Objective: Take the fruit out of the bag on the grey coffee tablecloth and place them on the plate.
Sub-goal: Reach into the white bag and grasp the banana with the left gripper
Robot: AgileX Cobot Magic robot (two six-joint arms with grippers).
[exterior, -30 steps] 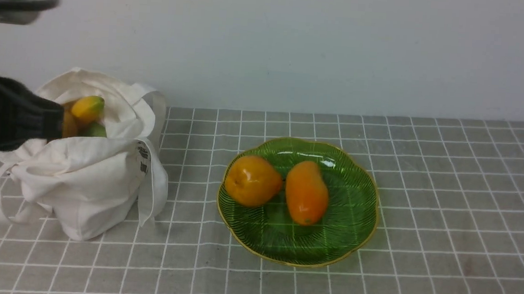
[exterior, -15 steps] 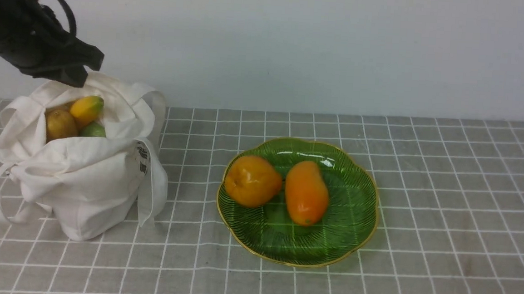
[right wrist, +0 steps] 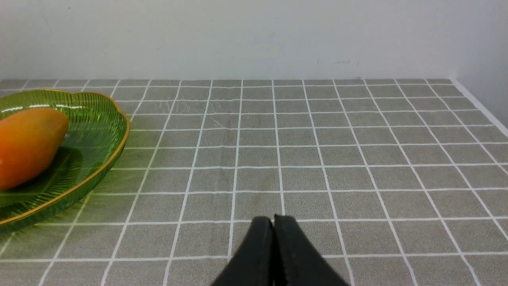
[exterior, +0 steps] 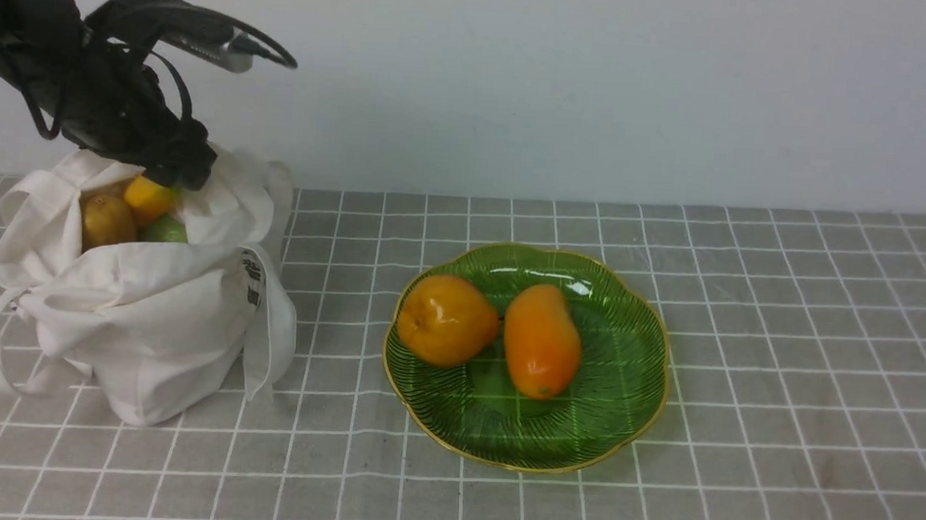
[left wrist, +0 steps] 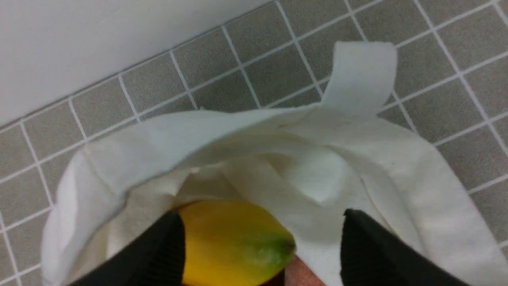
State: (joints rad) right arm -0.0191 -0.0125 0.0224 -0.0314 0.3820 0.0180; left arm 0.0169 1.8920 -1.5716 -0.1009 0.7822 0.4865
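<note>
You have one bag (exterior: 137, 328) at the left of the frame, one plate (exterior: 598, 413) at centre, and two orange fruits (exterior: 448, 321) on it.

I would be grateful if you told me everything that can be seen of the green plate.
The plate is a translucent green dish, apparently glass, with a wavy gold rim and fine ribbed lines. It lies flat on the grey gridded tablecloth, to the right of the bag and apart from it. A rounder yellow-orange fruit and a longer orange one rest on its left and middle; its right side is bare and shiny. No gripper touches it.
</note>
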